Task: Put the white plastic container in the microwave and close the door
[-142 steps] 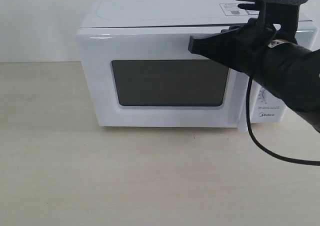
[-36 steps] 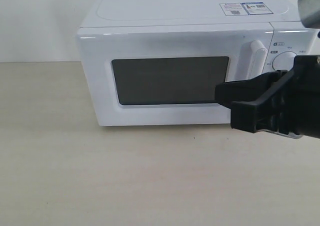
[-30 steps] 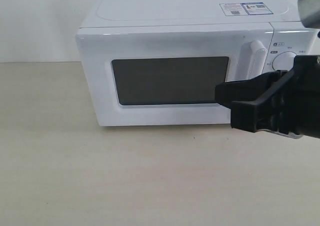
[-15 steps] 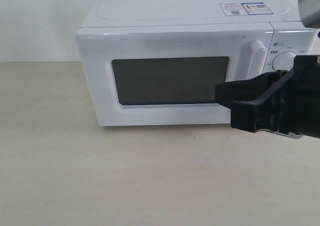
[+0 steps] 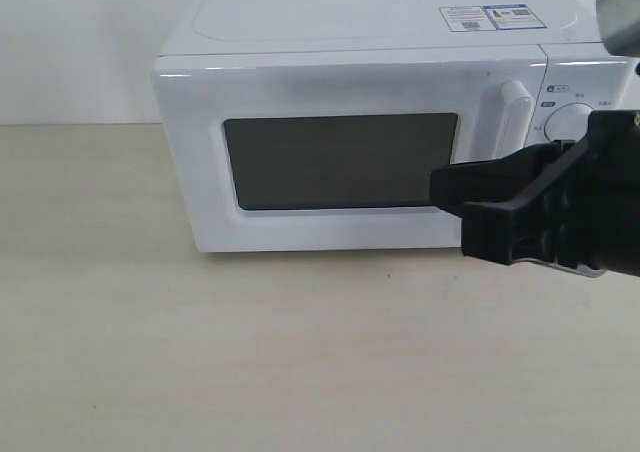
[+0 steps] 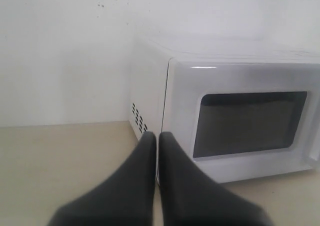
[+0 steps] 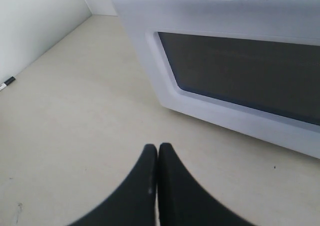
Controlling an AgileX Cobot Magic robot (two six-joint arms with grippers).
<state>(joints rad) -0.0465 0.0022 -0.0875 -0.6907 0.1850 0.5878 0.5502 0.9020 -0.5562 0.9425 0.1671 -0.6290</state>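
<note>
Now the door (image 5: 190, 152) sits flush with the front of the microwave (image 5: 350, 12), with no gap showing at the handle (image 5: 513, 112) side. A few seconds ago the right arm was up against the top of the door near the handle. Since then the right gripper (image 5: 440, 187) has pulled back, and over the last second it has not moved at all. Its fingers are pressed together on nothing. Its tips point across the door's lower corner, apart from it, with the handle and a dial (image 5: 568, 122) just behind the arm. From its wrist we look past the closed tips (image 7: 157, 148) at the dark window (image 7: 240, 71) ahead and bare table (image 7: 75, 136) below.

The left gripper (image 6: 157, 136) is also pinched together and empty, hanging off the hinge side of the microwave, well clear of it.

We cannot see the container in any view. The window is too dark to show what lies behind it, and nothing stands on the table around either tool. We judge that it is inside and the task is finished, or very nearly, with the arms only needing to withdraw.
</note>
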